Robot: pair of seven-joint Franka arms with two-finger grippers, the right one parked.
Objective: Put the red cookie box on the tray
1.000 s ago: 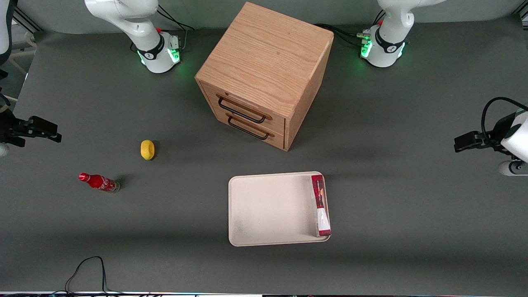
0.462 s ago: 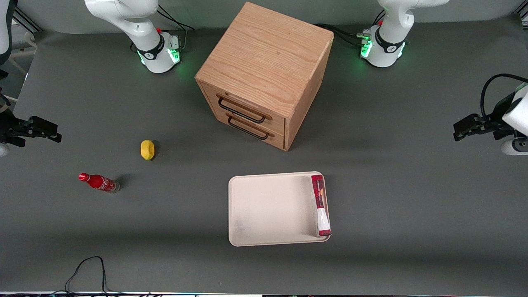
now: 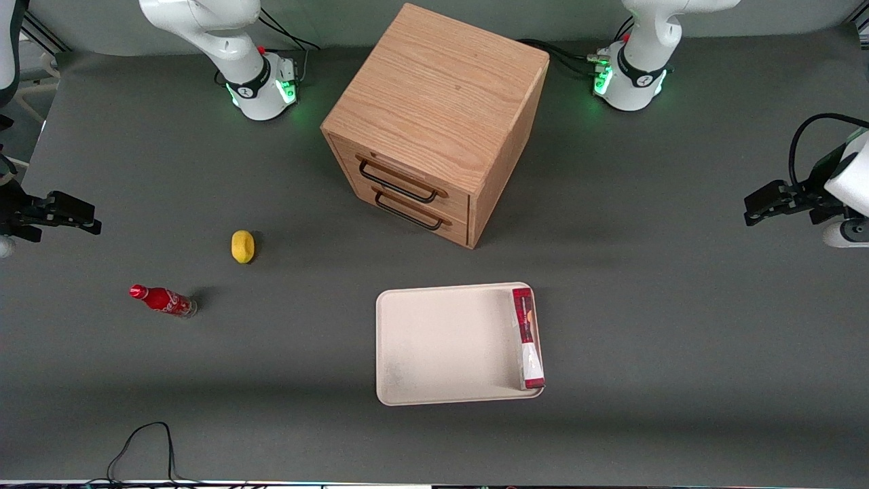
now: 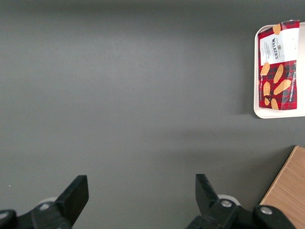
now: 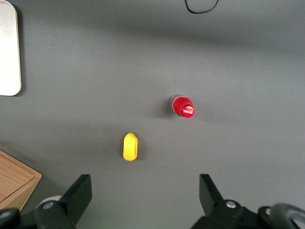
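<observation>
red cookie box (image 3: 528,337) on tray (image 3: 441,346) edge; tool (image 4: 138,198) wide apart, empty, well away.

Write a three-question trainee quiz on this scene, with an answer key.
1. True or false: the red cookie box lies on the tray.
2. The gripper is: A) over bare table toward the working arm's end, fingers open; B) clamped on the box.
3. Which lies nearer the front camera: the cola bottle or the yellow object?

Key: 1 true; 2 A; 3 cola bottle.
</observation>
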